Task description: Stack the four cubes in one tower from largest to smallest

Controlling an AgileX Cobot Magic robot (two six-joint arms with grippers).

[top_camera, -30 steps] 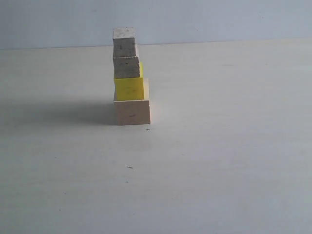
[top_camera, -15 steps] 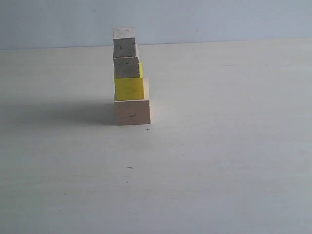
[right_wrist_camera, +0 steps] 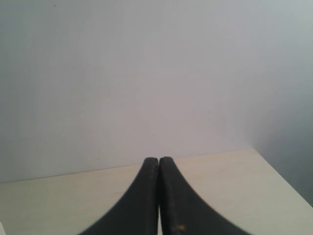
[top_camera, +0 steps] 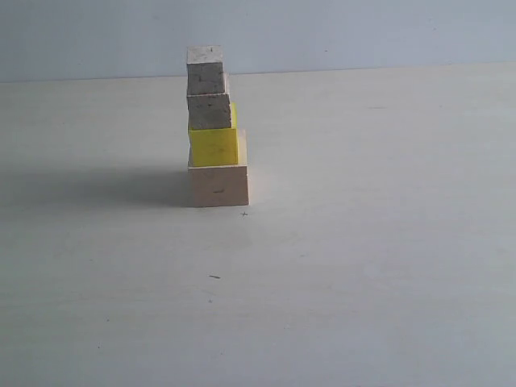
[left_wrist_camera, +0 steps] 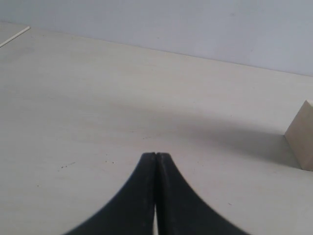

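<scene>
In the exterior view one tower stands on the table: the large pale wooden cube (top_camera: 218, 185) at the bottom, the yellow cube (top_camera: 214, 146) on it, the medium wooden cube (top_camera: 210, 111) above that, and the small wooden cube (top_camera: 205, 71) on top. Neither arm shows in that view. My left gripper (left_wrist_camera: 156, 155) is shut and empty, low over the table, with one edge of the large cube (left_wrist_camera: 301, 137) off to its side. My right gripper (right_wrist_camera: 159, 160) is shut and empty too, facing the wall and the table's far edge.
The pale table (top_camera: 363, 266) spreads wide around the tower, ending at a blue-grey wall (top_camera: 363, 32) behind. The tower casts a shadow (top_camera: 97, 185) to its left. A table corner (right_wrist_camera: 264, 161) shows in the right wrist view.
</scene>
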